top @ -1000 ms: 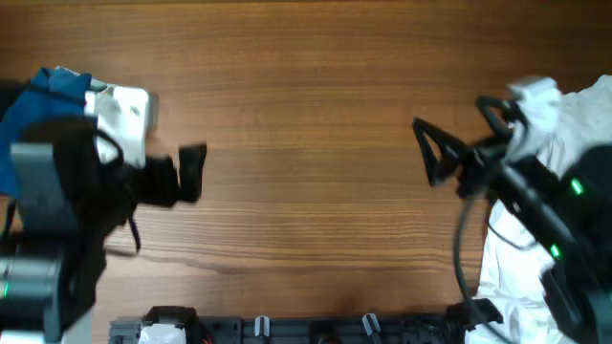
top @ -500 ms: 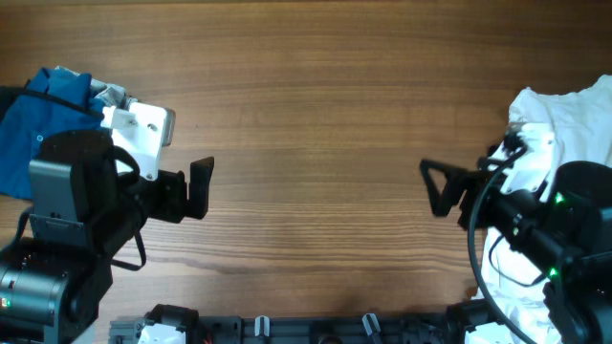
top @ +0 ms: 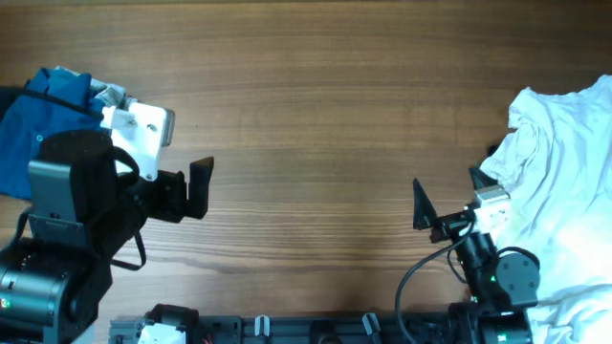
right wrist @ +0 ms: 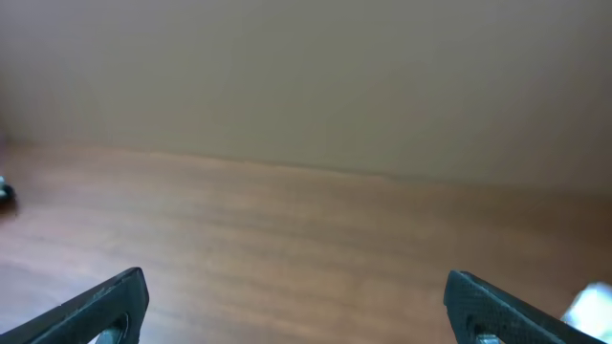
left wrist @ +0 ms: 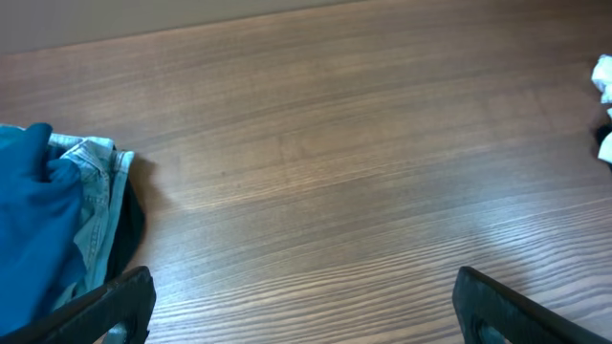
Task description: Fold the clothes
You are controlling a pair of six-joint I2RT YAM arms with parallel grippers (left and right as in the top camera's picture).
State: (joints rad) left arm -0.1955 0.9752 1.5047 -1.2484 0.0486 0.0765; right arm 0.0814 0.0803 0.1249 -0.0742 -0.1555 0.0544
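Note:
A crumpled white garment [top: 559, 162] lies heaped at the table's right edge. A blue garment [top: 33, 124] with a denim piece lies at the far left; it also shows in the left wrist view [left wrist: 48, 215]. My left gripper [top: 199, 188] is open and empty, just right of the blue pile, over bare wood [left wrist: 306, 306]. My right gripper [top: 445, 196] is open and empty, near the front edge, just left of the white garment's lower part. In the right wrist view its fingers [right wrist: 296, 306] frame only bare table.
The wooden table [top: 316, 105] stretches between the two piles. A dark rail with clips [top: 306, 330] runs along the front edge. A white scrap of the white garment [left wrist: 602, 75] shows at the right edge of the left wrist view.
My right arm has drawn back from the white garment toward the front edge and dropped low. The white pile now lies uncovered. My left arm shifted slightly right earlier, then held still.

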